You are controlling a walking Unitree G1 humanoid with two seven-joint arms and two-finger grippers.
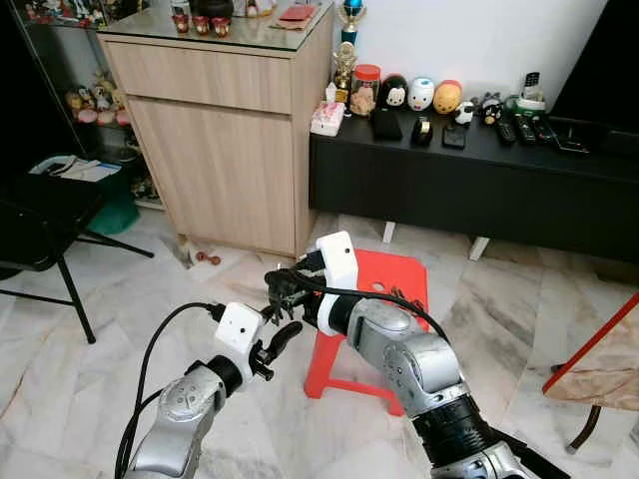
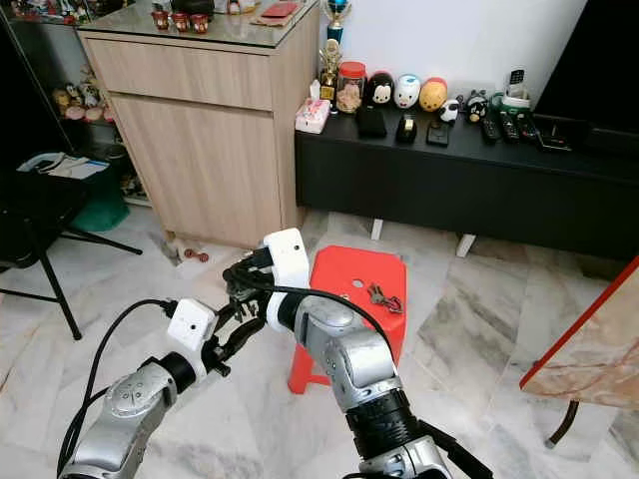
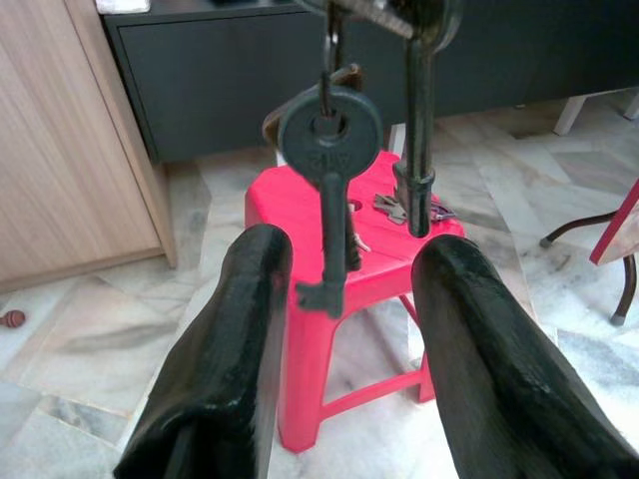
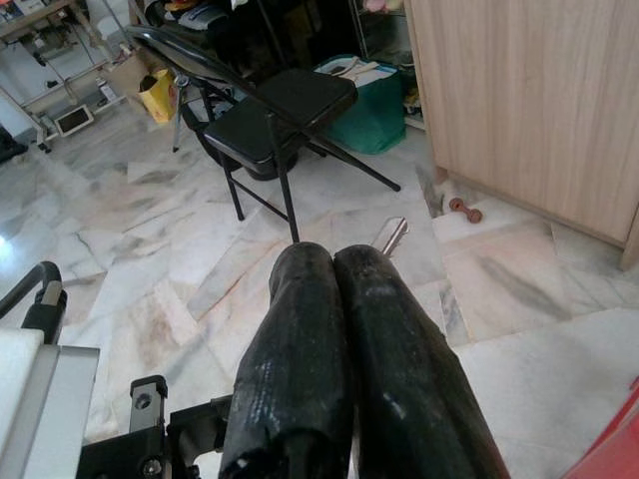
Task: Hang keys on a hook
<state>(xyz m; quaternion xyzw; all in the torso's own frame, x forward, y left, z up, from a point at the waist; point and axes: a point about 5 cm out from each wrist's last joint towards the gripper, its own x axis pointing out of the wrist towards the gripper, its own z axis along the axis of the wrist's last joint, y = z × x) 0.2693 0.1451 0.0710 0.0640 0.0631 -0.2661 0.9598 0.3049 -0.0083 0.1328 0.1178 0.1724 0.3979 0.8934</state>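
Note:
A dark old-style key [image 3: 329,130] and a longer key [image 3: 417,120] dangle from a ring held by my right gripper [image 1: 281,285], which is shut with a metal tip [image 4: 391,235] poking out past its fingertips. Just below it, my left gripper [image 3: 349,269] is open, and the hanging key hangs between its two black fingers [image 3: 225,339] without touching them. In the head views the left gripper [image 1: 281,340] sits under the right one, left of a red plastic stool [image 1: 384,274]. A second bunch of keys [image 2: 382,296] lies on the stool's seat.
A wooden cabinet [image 1: 225,140] stands behind, beside a low black console [image 1: 479,180] loaded with figurines and remotes. A black folding chair [image 1: 40,225] is at the left and a table corner [image 1: 599,359] at the right. Marble floor surrounds the stool.

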